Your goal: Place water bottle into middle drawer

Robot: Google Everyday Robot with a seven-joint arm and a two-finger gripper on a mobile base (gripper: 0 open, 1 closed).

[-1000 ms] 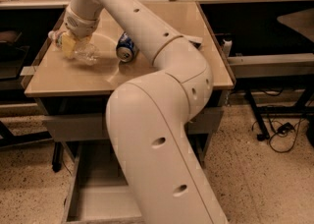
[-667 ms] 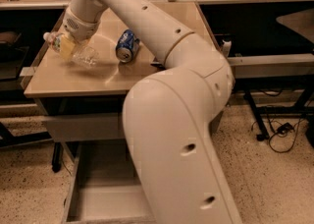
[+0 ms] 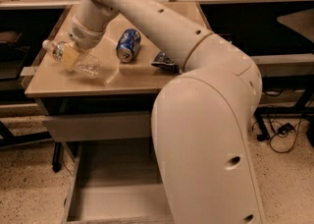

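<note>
The water bottle [image 3: 89,65] is clear and ribbed, and lies tilted over the left part of the tan table top [image 3: 137,78], cap end pointing left. My gripper [image 3: 69,57] reaches down from the long white arm, and its pale yellow fingers [image 3: 68,59] are closed across the bottle near its neck. I cannot tell whether the bottle touches the table. The middle drawer [image 3: 105,203] stands pulled open below the table's front edge, with its pale floor bare. The arm's large elbow hides the drawer's right side.
A blue soda can [image 3: 128,44] lies on its side at the table's middle. A dark crumpled bag [image 3: 164,61] lies to its right, against the arm. A closed grey drawer front [image 3: 98,126] sits above the open drawer. Black desks stand at both sides.
The gripper and the bottle have moved a little toward the table's front. The arm's elbow has swung to the right and closer to the camera.
</note>
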